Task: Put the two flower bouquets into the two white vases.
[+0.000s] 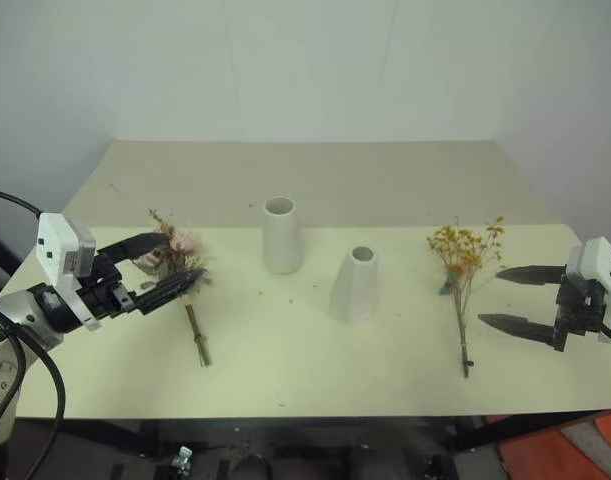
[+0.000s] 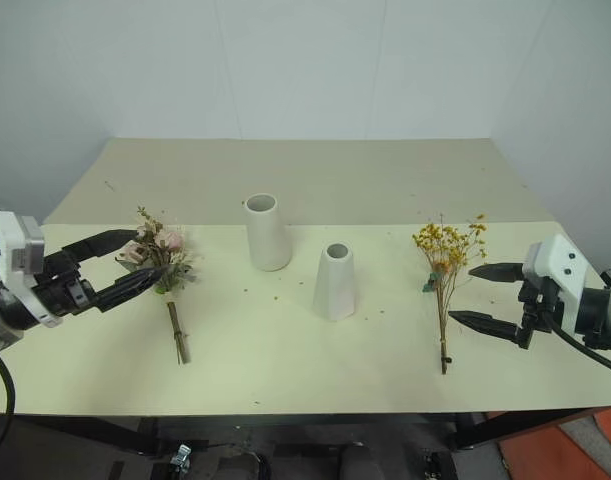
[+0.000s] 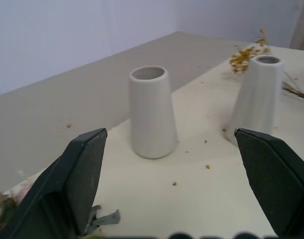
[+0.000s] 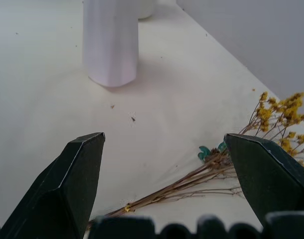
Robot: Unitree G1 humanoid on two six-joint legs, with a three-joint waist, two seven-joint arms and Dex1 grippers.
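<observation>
Left gripper (image 1: 157, 268), black two-fingered, stands released with its jaws wide apart, held over the table's left side with nothing between the fingers. Its fingertips are well above the dried pink rose bouquet with grey-green leaves (image 1: 181, 262), which lies flat on the cream table top (image 1: 285, 340), stems toward the near edge; the fingers do not touch the blooms.

Right gripper (image 1: 505, 297), of the same pattern, is likewise released and empty, jaws spread. Just beside it, toward the centre, lies the spray of tiny yellow-orange flowers on thin brown stems (image 1: 462, 262), flat on the table and apart from the fingers.

Count: two bouquets, two vases, two grippers. No brand, label or writing can be read.

Between the bouquets stand the taller near-cylindrical matte white vase (image 1: 281, 235) and, nearer and to its right, the shorter cone-shaped matte white vase (image 1: 355, 285). Both are upright, apart from each other, mouths empty. Small crumbs of dried matter (image 3: 174, 183) dot the table around them.
</observation>
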